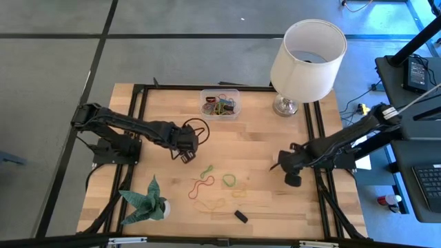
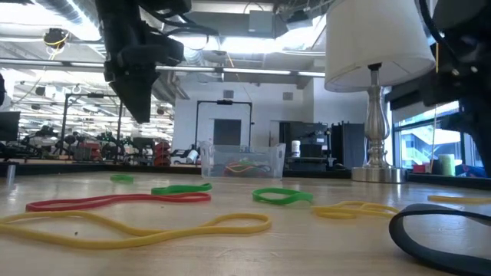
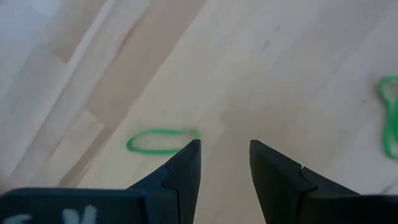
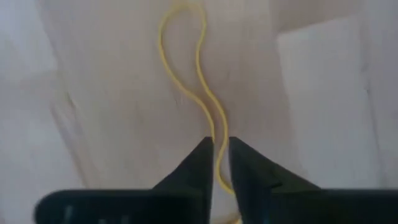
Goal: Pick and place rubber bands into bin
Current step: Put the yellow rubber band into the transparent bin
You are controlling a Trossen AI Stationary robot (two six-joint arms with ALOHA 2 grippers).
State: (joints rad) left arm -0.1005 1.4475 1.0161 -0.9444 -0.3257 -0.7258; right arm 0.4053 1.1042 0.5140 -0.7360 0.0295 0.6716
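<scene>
Several rubber bands lie flat on the wooden table: three green [image 1: 207, 170] [image 1: 229, 180], one red [image 1: 201, 186] and three yellow [image 1: 210, 204] [image 1: 241, 194]. The clear bin [image 1: 220, 103] stands at the far middle with more bands inside. My left gripper [image 1: 186, 153] hangs open above the table, left of the bands; a green band [image 3: 158, 140] lies just beyond its fingertips [image 3: 189, 152]. My right gripper [image 1: 281, 165] points down at the right, open by a narrow gap [image 4: 221, 142], over a long twisted yellow band [image 4: 186, 68]. My right gripper comes from above with one strand of the yellow band [image 4: 219, 174] running through the narrow gap between its fingers. The rest of the band lies flat on the table beyond the tips. Whether the fingers touch it I cannot tell.
A white lamp [image 1: 306, 55] on a metal foot stands at the far right, beside the bin. A green paper plant [image 1: 145, 200] sits at the near left. A small black block [image 1: 240, 215] lies near the front edge. A dark loop [image 2: 437, 230] lies close to the low camera.
</scene>
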